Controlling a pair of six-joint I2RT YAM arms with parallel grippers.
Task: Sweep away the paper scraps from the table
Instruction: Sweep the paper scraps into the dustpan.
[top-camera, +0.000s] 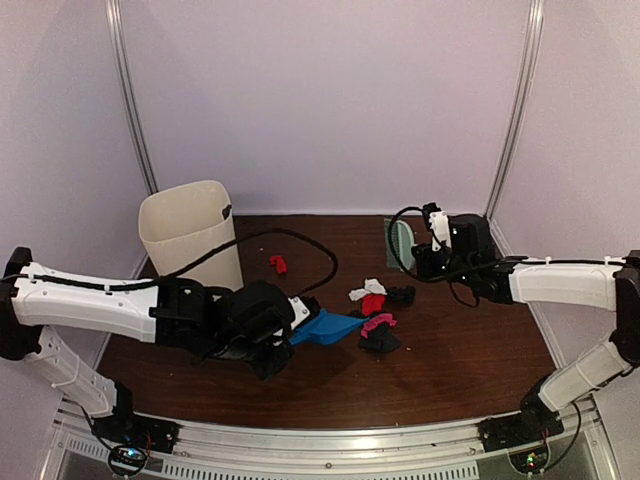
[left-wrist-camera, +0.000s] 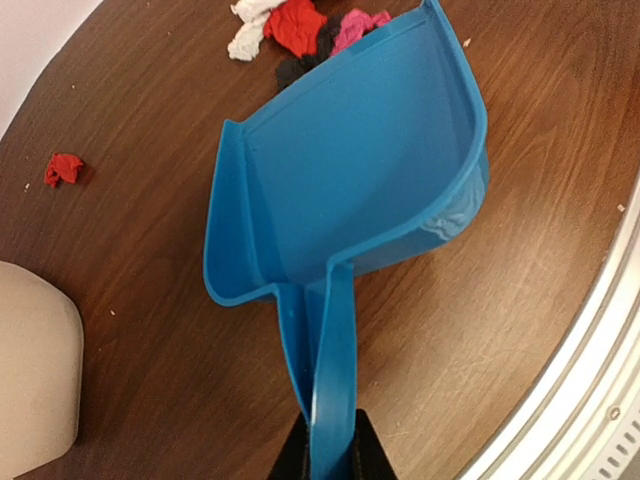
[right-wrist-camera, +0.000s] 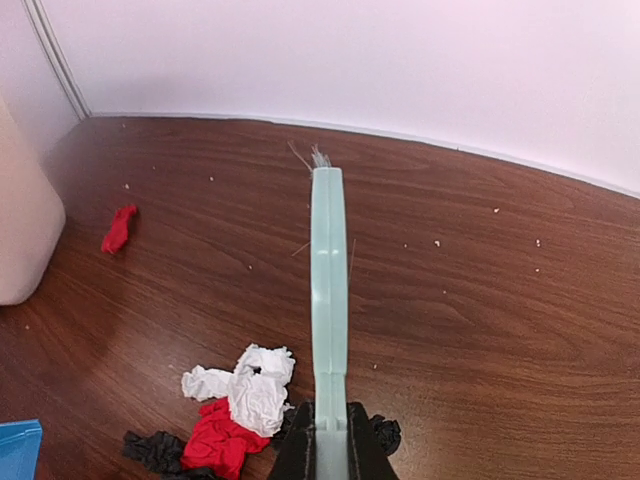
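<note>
A heap of paper scraps (top-camera: 378, 312) in white, red, pink and black lies mid-table, also seen as paper scraps (left-wrist-camera: 300, 30) and paper scraps (right-wrist-camera: 235, 405). One red scrap (top-camera: 278, 264) lies apart, toward the bin. My left gripper (left-wrist-camera: 330, 450) is shut on the handle of the blue dustpan (left-wrist-camera: 355, 160), whose mouth faces the heap and nearly touches it. My right gripper (right-wrist-camera: 330, 445) is shut on the pale green brush (right-wrist-camera: 328, 280), held just right of and behind the heap. The table (top-camera: 450, 370) is dark wood-grain.
A cream waste bin (top-camera: 190, 235) stands at the back left. A black cable (top-camera: 300, 245) loops over the table behind the left arm. Small crumbs dot the wood. A silver rail (top-camera: 330, 440) runs along the front edge.
</note>
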